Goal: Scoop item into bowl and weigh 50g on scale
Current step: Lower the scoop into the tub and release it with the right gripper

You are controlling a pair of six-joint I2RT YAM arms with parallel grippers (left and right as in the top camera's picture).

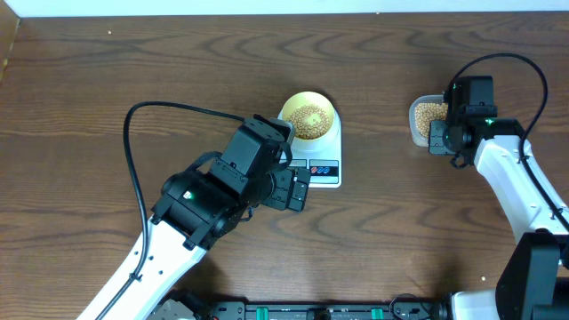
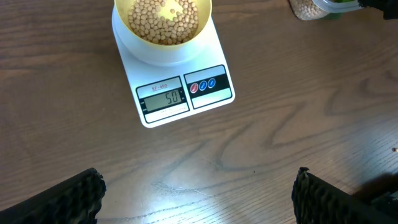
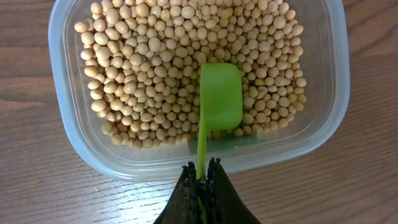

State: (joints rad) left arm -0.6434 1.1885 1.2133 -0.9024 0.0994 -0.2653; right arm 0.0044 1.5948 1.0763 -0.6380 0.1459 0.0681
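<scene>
Right gripper (image 3: 202, 180) clamped on green scoop (image 3: 221, 96) handle; scoop head laid ahead on beans (image 3: 155, 74) in tub (image 3: 62, 124). Beans judged light, hard, roll-prone: best lifted by scoop. Left gripper (image 2: 199, 196) spread, empty; ahead, filled bowl (image 2: 205, 12) on scale (image 2: 186, 93), 50 shown.

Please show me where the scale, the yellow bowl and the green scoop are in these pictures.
scale (image 2: 163, 98), left wrist view, on its display.
yellow bowl (image 1: 293, 101), overhead view, on the bare inner wall.
green scoop (image 3: 221, 96), right wrist view, on its cup.
</scene>
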